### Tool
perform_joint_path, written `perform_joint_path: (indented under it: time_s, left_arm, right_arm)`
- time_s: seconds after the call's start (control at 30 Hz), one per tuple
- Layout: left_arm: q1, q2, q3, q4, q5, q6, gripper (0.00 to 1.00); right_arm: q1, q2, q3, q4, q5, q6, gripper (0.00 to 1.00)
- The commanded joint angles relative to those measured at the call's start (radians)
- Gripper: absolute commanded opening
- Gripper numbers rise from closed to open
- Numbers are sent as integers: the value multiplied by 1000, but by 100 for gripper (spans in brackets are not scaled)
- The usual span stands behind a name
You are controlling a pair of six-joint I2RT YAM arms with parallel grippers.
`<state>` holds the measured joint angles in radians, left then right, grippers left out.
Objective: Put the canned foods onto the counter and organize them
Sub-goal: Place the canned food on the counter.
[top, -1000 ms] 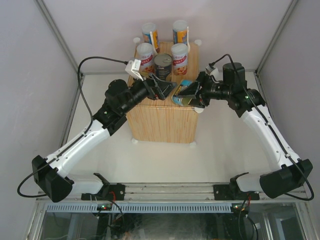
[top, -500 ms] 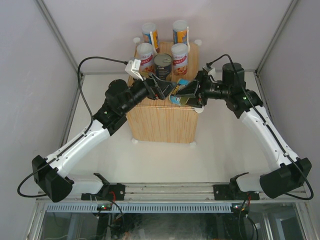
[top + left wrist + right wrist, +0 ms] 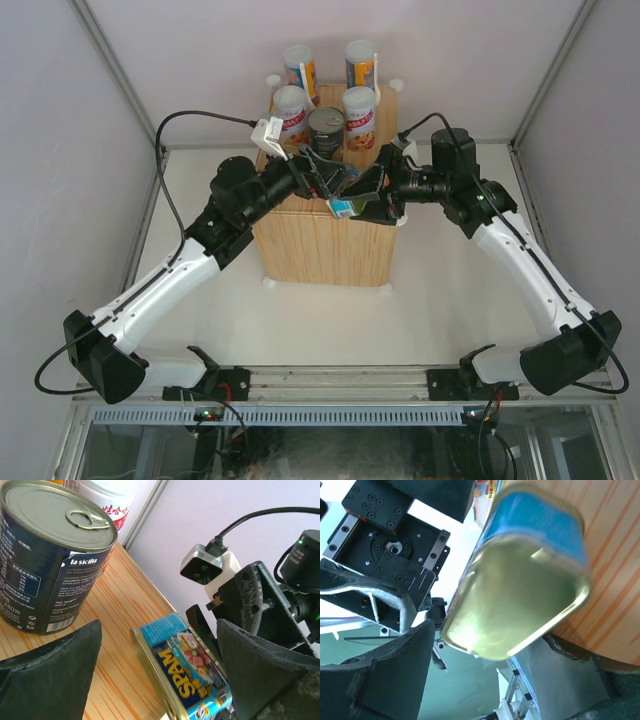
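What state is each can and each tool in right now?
Spam tin: on its edge on the counter.
Dark can: upright, sealed.
White-red cans: upright.
Tall cylinders: upright at the back.
Left tool: open.
Right tool: around the Spam tin, grip unclear.

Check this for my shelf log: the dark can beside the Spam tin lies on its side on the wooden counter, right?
Not quite. The dark can stands upright with its pull-tab lid facing up, not on its side; the left wrist view shows this. The rest holds: it is on the wooden counter, beside the Spam tin.
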<state>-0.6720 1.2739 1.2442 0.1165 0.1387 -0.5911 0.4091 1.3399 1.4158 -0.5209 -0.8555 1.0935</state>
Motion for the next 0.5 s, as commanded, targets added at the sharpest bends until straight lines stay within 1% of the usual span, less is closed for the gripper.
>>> perform_joint_path:
  time_s: [0.0,0.13,0.47]
  left_arm:
    - [-5,9,55,30,24,23,100]
    - [-3,12,41,48,28,14,100]
    - [-4,-1,28,66,9,10,100]
  right_arm:
    - [-5,2,46,-27,31,-54,72]
    - [-13,-1,46,-41,41,-62,74]
    - [-16,-56,47,-122,81,-111,74]
